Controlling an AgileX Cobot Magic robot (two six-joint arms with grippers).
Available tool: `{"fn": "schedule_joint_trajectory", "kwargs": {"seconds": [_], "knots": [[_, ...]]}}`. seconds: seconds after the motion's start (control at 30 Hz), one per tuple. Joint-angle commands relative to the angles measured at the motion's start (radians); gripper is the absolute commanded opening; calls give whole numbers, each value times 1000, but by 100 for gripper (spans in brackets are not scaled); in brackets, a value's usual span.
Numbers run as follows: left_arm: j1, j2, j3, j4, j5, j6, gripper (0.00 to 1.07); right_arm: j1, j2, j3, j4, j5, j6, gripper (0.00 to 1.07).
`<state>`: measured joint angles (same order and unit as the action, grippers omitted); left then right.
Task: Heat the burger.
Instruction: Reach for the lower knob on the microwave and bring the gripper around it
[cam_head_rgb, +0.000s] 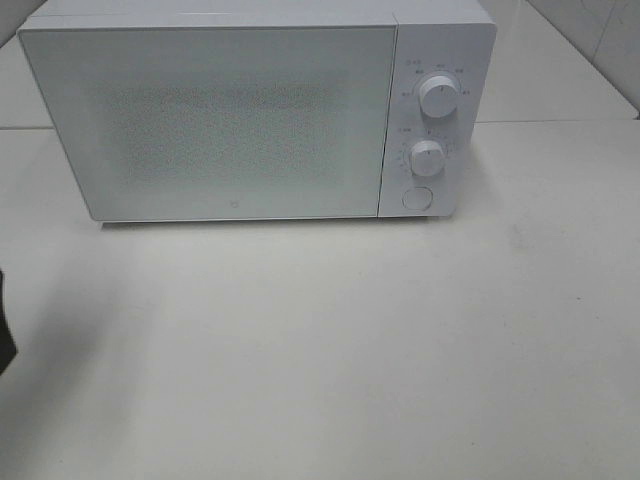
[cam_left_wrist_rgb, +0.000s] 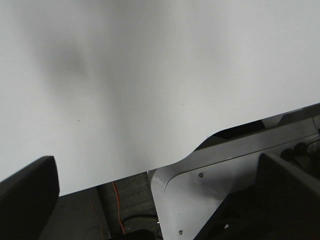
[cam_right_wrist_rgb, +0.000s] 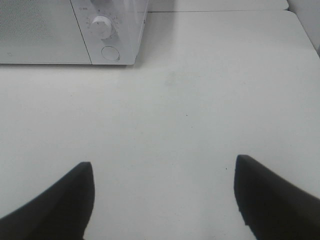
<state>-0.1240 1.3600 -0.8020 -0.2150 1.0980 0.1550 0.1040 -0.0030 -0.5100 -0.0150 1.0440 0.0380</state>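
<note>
The burger is out of view in every frame. A white microwave (cam_head_rgb: 240, 110) stands at the back of the table with its door shut; its corner also shows in the right wrist view (cam_right_wrist_rgb: 65, 30). It has two round knobs, an upper one (cam_head_rgb: 439, 95) and a lower one (cam_head_rgb: 427, 157), and a round button (cam_head_rgb: 416, 197) on its right panel. My left gripper (cam_left_wrist_rgb: 155, 192) is open and empty over the table's near edge. My right gripper (cam_right_wrist_rgb: 162, 197) is open and empty above bare table, in front and to the right of the microwave.
The white table (cam_head_rgb: 330, 340) spreads in front of the microwave. A dark part of the left arm (cam_head_rgb: 5, 335) shows at the left edge. The left wrist view shows the table's edge, a white metal base (cam_left_wrist_rgb: 200, 190) and an orange cable (cam_left_wrist_rgb: 117, 207) below.
</note>
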Motion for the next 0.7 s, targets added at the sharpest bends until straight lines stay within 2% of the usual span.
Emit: {"fn": "schedule_joint_trajectory", "kwargs": {"seconds": [0.03,0.07,0.13,0.17,0.3,0.37,0.5,0.57,0.7], "knots": [[78,-103,58,-14,8,4,100,-6,-27,0,0,-9,-11,75],[107,-169,84,-14,6,2,100,-6,-27,0,0,-9,-11,75],[117,-197,96,-11,3,2,100,-6,-27,0,0,-9,-11,75],[126,-266,127,1,-6,2,100,-6,-27,0,0,-9,-11,75],[126,-358,171,26,-20,2,100,-6,-27,0,0,-9,-11,75],[127,-473,213,42,-33,2,100,-6,-27,0,0,-9,-11,75],[127,-578,258,62,-40,3,100,-6,-27,0,0,-9,-11,75],[127,-686,301,84,-58,3,100,-6,-27,0,0,-9,-11,75],[127,-784,305,89,-59,-3,100,-6,-27,0,0,-9,-11,75]]}}
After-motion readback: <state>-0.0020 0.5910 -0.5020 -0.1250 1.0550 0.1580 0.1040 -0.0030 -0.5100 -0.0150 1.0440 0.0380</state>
